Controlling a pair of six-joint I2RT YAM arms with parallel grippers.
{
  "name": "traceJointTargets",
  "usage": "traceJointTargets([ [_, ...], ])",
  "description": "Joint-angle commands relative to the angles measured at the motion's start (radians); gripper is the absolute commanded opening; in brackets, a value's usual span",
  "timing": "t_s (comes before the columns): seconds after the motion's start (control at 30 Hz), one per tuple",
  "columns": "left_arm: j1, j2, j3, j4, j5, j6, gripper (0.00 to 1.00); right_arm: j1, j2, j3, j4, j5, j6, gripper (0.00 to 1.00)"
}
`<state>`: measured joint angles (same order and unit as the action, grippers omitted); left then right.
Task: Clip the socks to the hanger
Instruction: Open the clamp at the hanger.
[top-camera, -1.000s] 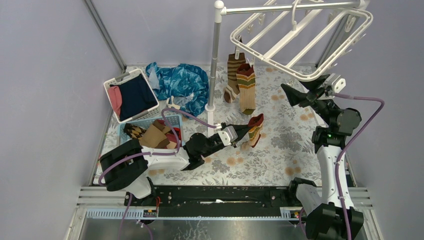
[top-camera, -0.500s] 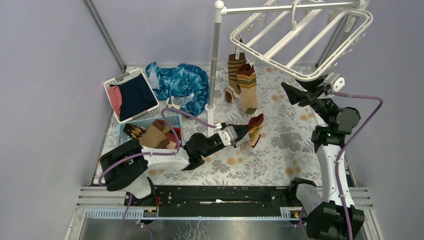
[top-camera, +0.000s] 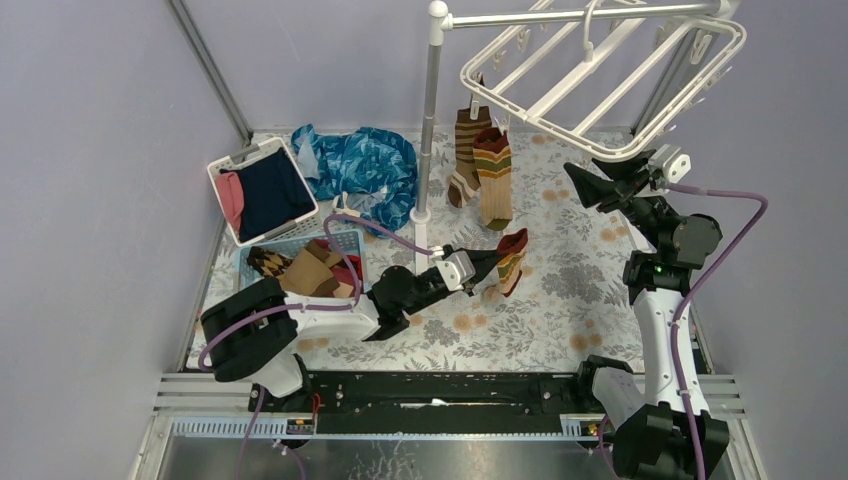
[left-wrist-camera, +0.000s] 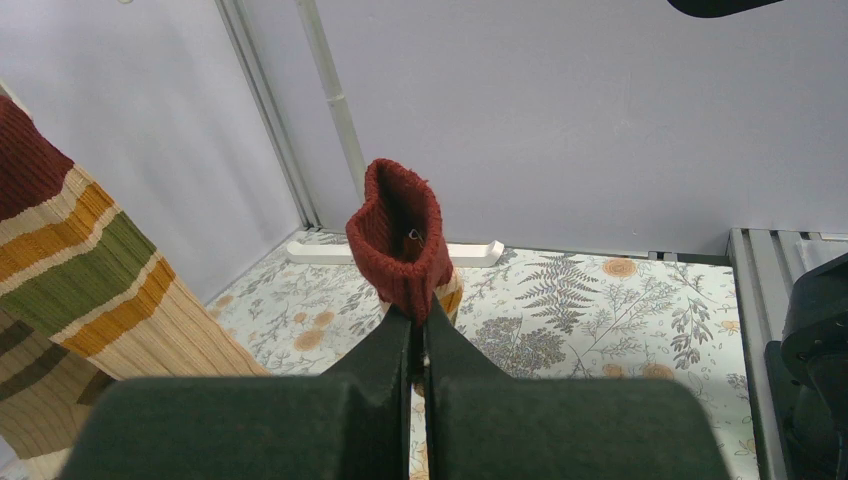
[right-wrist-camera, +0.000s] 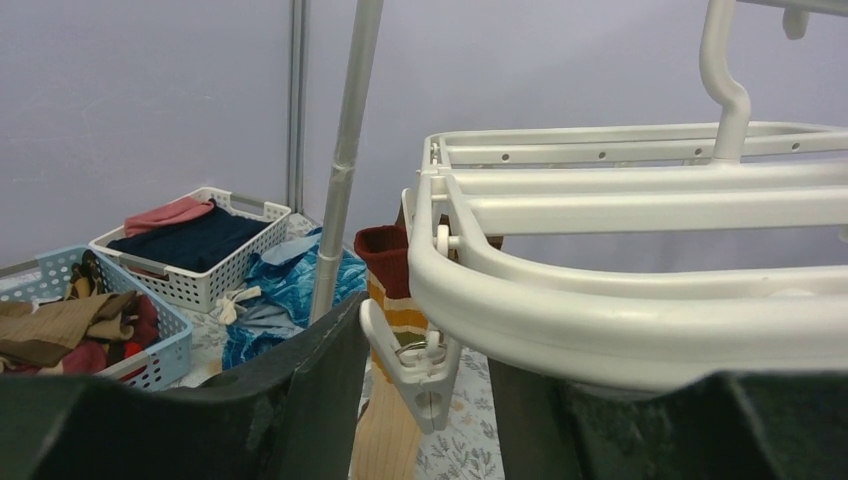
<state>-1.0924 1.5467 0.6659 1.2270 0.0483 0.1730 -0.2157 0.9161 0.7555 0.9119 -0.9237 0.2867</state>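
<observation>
**Sock held up, clip framed**

Your left hand (left-wrist-camera: 418, 325) is pinched shut on a red-cuffed sock (left-wrist-camera: 400, 235). It holds the cuff upward and clear of the worktop (top-camera: 560, 290), likely so the edge can feed into a clip. Your right hand (right-wrist-camera: 425, 345) stands part open astride a clip (right-wrist-camera: 412, 378) at the near corner of the hanger (right-wrist-camera: 620, 300), seemingly to squeeze it open, though contact is hard to judge. Beyond, two socks (top-camera: 482, 175) hang already clipped. No writing is readable anywhere.

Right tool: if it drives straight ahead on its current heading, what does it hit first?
Most likely the white clip dangling from the hanger's near corner; the wrist view shows it between the right tool's open fingers. A hanging red-cuffed sock is behind it. Depth is unclear.
</observation>
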Motion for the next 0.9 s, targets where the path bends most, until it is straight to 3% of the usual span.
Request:
traceJointTargets([
  [0.0,0.003,0.01,0.012,0.066,0.002,-0.006,0.03,0.009,-0.017,0.039,0.065,0.026,0.011,0.49],
  [0.4,0.003,0.017,0.034,0.053,0.015,-0.017,0.03,0.009,-0.023,0.035,0.067,0.015,0.027,0.28],
  [0.63,0.048,0.048,0.18,-0.076,0.142,-0.113,0.03,0.009,-0.03,0.04,0.052,-0.003,0.058,0.16],
  [0.87,0.089,0.129,0.353,-0.193,0.24,-0.207,0.03,0.009,-0.031,0.036,0.036,-0.008,0.077,0.13],
])
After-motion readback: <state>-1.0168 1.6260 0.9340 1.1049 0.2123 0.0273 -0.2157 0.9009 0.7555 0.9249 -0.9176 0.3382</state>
